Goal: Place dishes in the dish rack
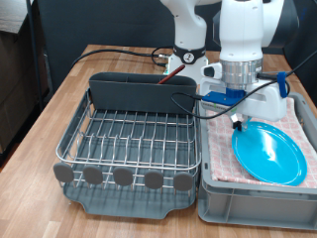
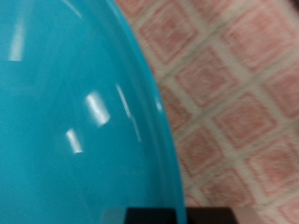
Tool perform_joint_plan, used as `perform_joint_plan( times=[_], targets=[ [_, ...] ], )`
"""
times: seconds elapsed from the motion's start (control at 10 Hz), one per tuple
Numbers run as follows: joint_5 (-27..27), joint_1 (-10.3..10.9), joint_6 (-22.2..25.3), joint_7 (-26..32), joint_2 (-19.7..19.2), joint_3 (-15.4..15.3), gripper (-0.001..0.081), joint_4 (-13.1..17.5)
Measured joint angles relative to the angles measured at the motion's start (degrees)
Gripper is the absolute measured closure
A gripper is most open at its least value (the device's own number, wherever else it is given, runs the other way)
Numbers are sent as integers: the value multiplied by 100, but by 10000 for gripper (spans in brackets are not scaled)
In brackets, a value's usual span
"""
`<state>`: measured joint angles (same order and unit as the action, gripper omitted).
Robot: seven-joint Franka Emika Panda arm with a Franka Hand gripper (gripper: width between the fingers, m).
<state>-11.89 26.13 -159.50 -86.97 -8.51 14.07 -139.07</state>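
The plate (image 1: 269, 154) is round, light blue and glossy, with bright reflections on its smooth surface. It lies in the grey crate (image 1: 223, 203), on a pink checked cloth (image 1: 297, 119), at the exterior view's right. The dish rack (image 1: 129, 144), dark grey plastic with a silver wire grid and round knobs, holds no dishes. The gripper (image 1: 238, 119) is just above the plate's rim; its fingers are closed on the rim.
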Motion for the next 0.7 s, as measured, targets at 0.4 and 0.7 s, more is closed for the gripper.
perform_joint_plan(
  times=[0.4, 0.7],
  targets=[
    [1592, 4, 1051, -1088, 769, 285, 785, -58],
    [2088, -5, 1719, -1224, 1204, 312, 787, -47]
  ],
)
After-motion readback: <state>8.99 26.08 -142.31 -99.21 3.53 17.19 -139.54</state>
